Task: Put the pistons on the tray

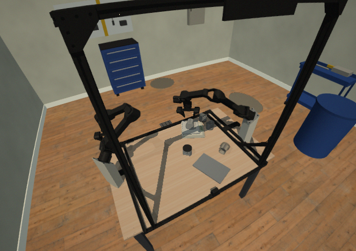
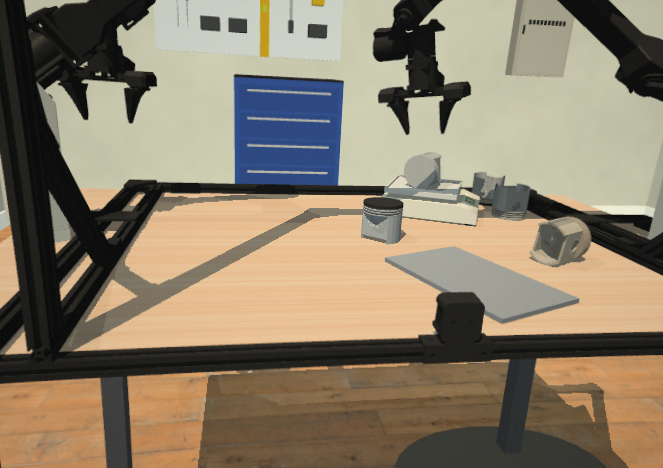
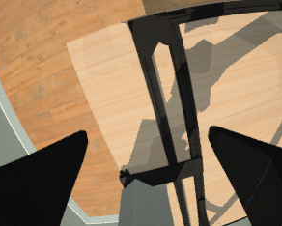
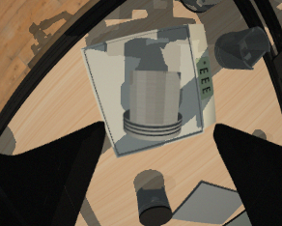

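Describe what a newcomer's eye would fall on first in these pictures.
Probably the tall blue drum standing on the floor beyond the bench, and the blue drawer cabinet against the wall. Next, likely the right gripper, open above a piston lying on the scale.

The grey rectangular tray (image 1: 211,168) (image 2: 481,282) (image 4: 209,203) lies flat on the tabletop. One piston (image 1: 189,123) (image 2: 422,171) (image 4: 155,101) lies sideways on the scale; a black-topped piston (image 1: 187,149) (image 2: 381,220) (image 4: 154,203) stands upright; a tan-grey piston (image 1: 224,147) (image 2: 559,241) lies sideways; two darker pistons (image 1: 210,124) (image 2: 510,201) (image 4: 240,48) stand beyond.
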Tool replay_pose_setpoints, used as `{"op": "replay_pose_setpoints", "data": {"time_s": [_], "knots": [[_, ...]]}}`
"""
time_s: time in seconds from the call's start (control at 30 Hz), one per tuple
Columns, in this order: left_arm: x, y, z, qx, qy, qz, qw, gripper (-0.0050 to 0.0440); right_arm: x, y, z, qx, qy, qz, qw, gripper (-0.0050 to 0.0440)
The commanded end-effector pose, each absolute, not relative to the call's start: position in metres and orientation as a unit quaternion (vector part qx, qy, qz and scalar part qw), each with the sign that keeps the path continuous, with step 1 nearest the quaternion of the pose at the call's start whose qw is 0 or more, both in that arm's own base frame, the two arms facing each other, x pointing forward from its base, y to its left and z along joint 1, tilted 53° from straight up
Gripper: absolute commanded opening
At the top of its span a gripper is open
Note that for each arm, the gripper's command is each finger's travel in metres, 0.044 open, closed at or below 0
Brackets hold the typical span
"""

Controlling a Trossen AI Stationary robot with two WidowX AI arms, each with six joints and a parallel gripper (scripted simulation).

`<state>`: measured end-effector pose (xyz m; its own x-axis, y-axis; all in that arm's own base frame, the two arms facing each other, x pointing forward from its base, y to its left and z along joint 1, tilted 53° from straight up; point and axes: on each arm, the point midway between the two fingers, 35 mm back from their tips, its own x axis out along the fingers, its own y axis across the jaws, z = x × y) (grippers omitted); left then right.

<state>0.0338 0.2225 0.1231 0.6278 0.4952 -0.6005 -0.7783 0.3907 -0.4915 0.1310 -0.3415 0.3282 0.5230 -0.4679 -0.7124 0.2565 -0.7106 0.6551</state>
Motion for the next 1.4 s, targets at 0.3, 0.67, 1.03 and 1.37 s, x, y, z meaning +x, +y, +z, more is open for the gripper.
{"op": "replay_pose_setpoints", "data": {"time_s": [0.3, 0.67, 1.03, 1.37], "knots": [[0.034, 0.222, 0.123, -0.389, 0.181, 0.390, 0.815, 0.0440, 0.140, -0.353, 0.314, 0.792, -0.067, -0.488, 0.360, 0.0378], [0.034, 0.222, 0.123, -0.389, 0.181, 0.390, 0.815, 0.0440, 0.148, -0.360, 0.303, 0.791, -0.064, -0.489, 0.362, 0.0378], [0.034, 0.222, 0.123, -0.389, 0.181, 0.390, 0.815, 0.0440, 0.156, -0.367, 0.292, 0.791, -0.064, -0.489, 0.362, 0.0378], [0.034, 0.222, 0.123, -0.389, 0.181, 0.390, 0.815, 0.0440, 0.163, -0.373, 0.282, 0.791, -0.064, -0.489, 0.362, 0.0378]]}}
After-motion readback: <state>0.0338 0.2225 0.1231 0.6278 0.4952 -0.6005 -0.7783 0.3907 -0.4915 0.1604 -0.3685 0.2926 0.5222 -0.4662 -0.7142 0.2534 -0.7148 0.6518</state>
